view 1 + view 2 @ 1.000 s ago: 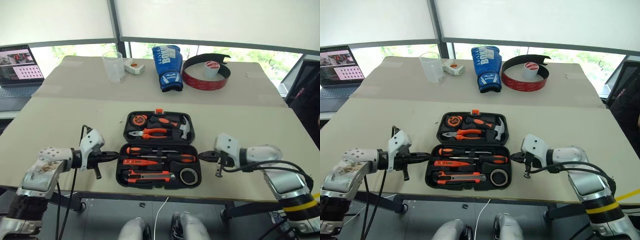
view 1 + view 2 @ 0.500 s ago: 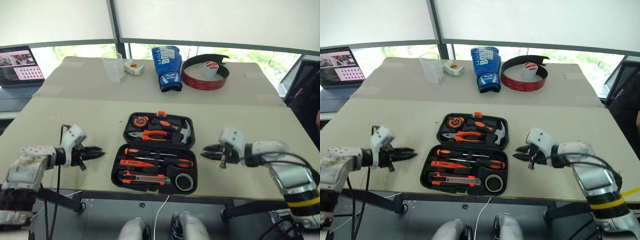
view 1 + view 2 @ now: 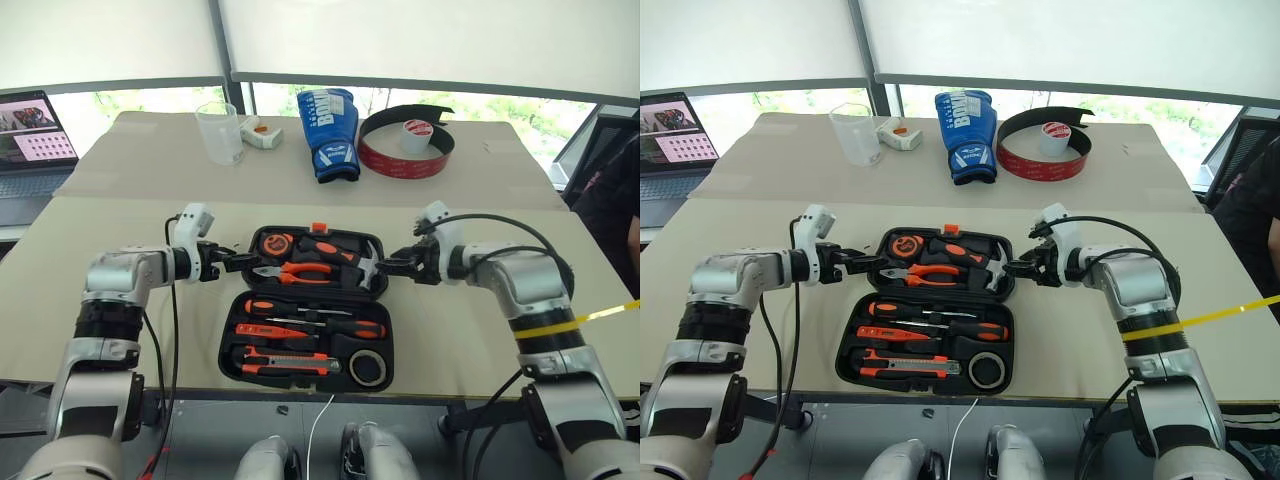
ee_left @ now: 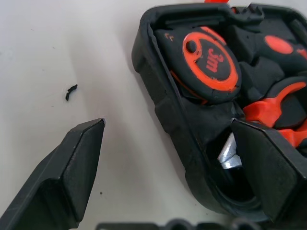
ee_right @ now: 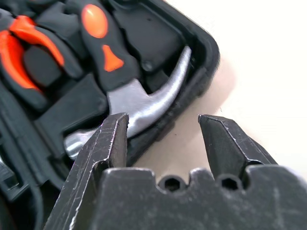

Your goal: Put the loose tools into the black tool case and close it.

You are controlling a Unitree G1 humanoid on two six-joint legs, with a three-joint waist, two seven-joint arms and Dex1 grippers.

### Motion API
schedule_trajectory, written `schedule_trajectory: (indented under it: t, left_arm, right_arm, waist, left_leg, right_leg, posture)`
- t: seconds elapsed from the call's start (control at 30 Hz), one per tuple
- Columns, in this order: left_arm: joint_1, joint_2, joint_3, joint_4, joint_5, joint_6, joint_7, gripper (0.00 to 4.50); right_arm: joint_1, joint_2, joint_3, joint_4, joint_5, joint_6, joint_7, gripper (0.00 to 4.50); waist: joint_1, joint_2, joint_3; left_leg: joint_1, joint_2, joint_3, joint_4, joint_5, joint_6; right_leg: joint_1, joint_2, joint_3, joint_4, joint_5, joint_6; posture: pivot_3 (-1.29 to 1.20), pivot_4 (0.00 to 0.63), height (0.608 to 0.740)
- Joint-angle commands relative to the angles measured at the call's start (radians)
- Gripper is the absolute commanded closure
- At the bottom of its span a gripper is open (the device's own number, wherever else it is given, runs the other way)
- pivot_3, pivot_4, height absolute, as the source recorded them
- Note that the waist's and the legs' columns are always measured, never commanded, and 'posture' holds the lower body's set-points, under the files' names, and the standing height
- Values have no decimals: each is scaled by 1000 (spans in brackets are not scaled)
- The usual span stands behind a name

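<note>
A black textured plastic tool case (image 3: 305,362) lies open on a beige table (image 3: 120,230), holding orange-and-black screwdrivers (image 3: 318,326), orange-handled pliers (image 3: 298,268) and a silver-headed hammer (image 5: 139,103). Behind sit a blue boxing glove (image 3: 331,133) with white lettering and a red-and-black curved band (image 3: 405,155).

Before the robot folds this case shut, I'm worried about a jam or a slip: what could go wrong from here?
1. Both grippers straddle the far half's rim: one finger of the left gripper sits inside the black tool case, over the pliers. It could catch a tool as the lid lifts.
2. The right gripper straddles the wall by the hammer; a thin hold could slip.
3. Screwdrivers not fully seated could block closing.
</note>
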Motion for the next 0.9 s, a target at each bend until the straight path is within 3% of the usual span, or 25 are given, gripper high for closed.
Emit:
schedule_trajectory:
  t: [0.03,0.07,0.1,0.27,0.33,0.43,0.7,0.9]
  left_arm:
    - [-42,-7,3,48,17,-46,-9,0]
    - [-46,-9,5,59,20,-52,-8,516]
    - [-49,-9,5,65,22,-60,-12,719]
    - [-38,-9,0,58,26,-65,-35,2535]
    - [-33,-13,4,51,24,-60,-37,3192]
    - [-24,-19,9,31,19,-56,-42,4304]
    - [-12,-47,46,-24,6,-138,-40,4407]
    - [-39,-72,129,-72,-14,-286,4,4407]
  right_arm:
    - [-28,10,4,26,-8,-1,-9,1198]
    - [-30,15,9,31,-12,-4,-10,1198]
    - [-31,19,10,35,-13,-3,-13,2202]
    - [-23,33,18,24,-17,-6,-17,3844]
    - [-18,35,23,15,-16,-4,-15,4384]
    - [-14,37,22,4,-15,-8,-18,4500]
    - [-47,58,-31,-2,-14,-74,-66,4500]
    - [-56,67,-81,-71,-69,-313,-171,4500]
  waist:
    - [-1,0,0]
    - [-1,0,0]
    - [-1,0,0]
    - [-2,0,0]
    - [-2,0,0]
    - [-2,1,-1]
    - [-2,1,-1]
    - [1,0,0]
  left_leg:
    - [0,0,0,0,0,0]
    - [1,0,0,0,0,-1]
    - [2,0,0,0,1,-1]
    - [4,0,0,0,2,-4]
    - [5,0,0,0,2,-4]
    - [6,0,0,0,2,-5]
    - [6,0,0,0,2,-7]
    - [2,0,1,1,2,-8]
  right_leg:
    - [0,0,0,0,0,0]
    - [0,0,1,1,0,0]
    - [1,0,1,1,0,0]
    - [2,-1,2,4,0,0]
    - [2,-1,2,4,0,0]
    - [2,-1,3,5,0,0]
    - [2,-2,3,8,0,0]
    - [-2,-5,2,10,0,0]
  posture:
    - [0,150,727]
    - [0,150,727]
    - [0,150,727]
    - [0,150,727]
    - [0,150,727]
    - [0,150,727]
    - [0,150,727]
    - [0,150,727]
